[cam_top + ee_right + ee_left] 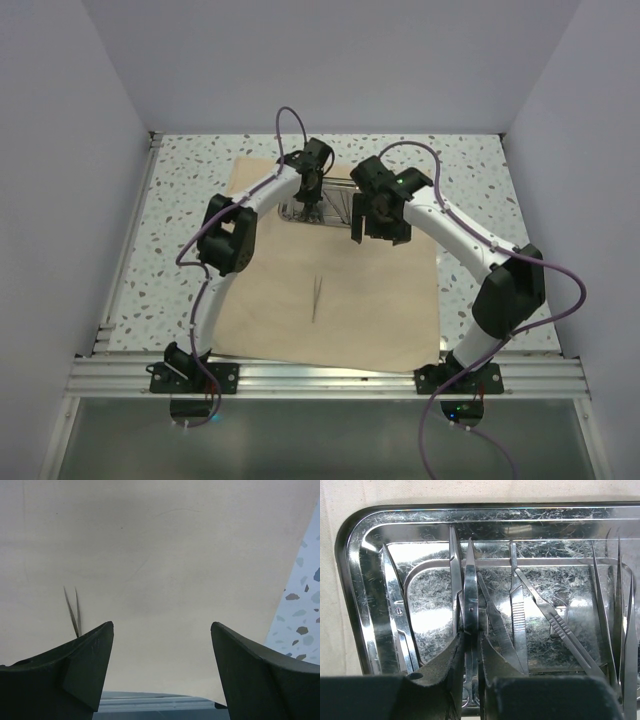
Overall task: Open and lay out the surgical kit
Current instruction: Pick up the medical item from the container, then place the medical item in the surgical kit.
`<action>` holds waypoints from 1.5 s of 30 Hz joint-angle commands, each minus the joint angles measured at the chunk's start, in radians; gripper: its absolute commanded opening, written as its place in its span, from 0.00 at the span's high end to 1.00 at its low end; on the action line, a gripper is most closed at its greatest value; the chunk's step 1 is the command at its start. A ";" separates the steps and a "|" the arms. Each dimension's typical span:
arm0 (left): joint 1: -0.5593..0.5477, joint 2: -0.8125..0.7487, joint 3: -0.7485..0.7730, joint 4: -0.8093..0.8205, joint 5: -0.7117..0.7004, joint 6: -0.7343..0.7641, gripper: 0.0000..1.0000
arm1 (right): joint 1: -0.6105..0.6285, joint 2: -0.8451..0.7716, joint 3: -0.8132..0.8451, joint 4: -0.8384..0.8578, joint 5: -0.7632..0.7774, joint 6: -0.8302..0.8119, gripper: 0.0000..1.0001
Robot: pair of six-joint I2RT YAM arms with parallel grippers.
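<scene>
The tan cloth wrap [350, 300] lies spread flat on the table. The shiny steel tray [337, 206] sits on its far part. In the left wrist view the tray [355, 605] holds several silver instruments. My left gripper [471, 640] is down in the tray, shut on the shanks of thin scissors [470, 600]. It shows in the top view [310, 196] too. A pair of tweezers [316, 298] lies alone on the cloth's middle and also shows in the right wrist view [74, 611]. My right gripper [161, 630] hangs open and empty above the cloth [160, 555], just right of the tray.
More scissors [395, 615], two ridged scalpel handles [518, 612] and pointed tweezers [620, 620] lie in the tray. Speckled tabletop [180, 240] surrounds the cloth. White walls enclose three sides. A metal rail [330, 375] runs along the near edge.
</scene>
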 commanded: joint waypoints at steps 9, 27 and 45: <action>0.001 0.053 -0.054 -0.087 0.029 0.010 1.00 | -0.011 -0.040 -0.035 0.033 -0.063 -0.002 0.22; 0.032 -0.155 0.101 -0.168 0.004 0.025 1.00 | -0.011 -0.172 -0.136 0.064 -0.075 0.038 0.24; -0.016 -1.069 -1.143 0.151 0.052 -0.123 1.00 | -0.011 -0.407 -0.362 0.060 -0.063 0.049 0.24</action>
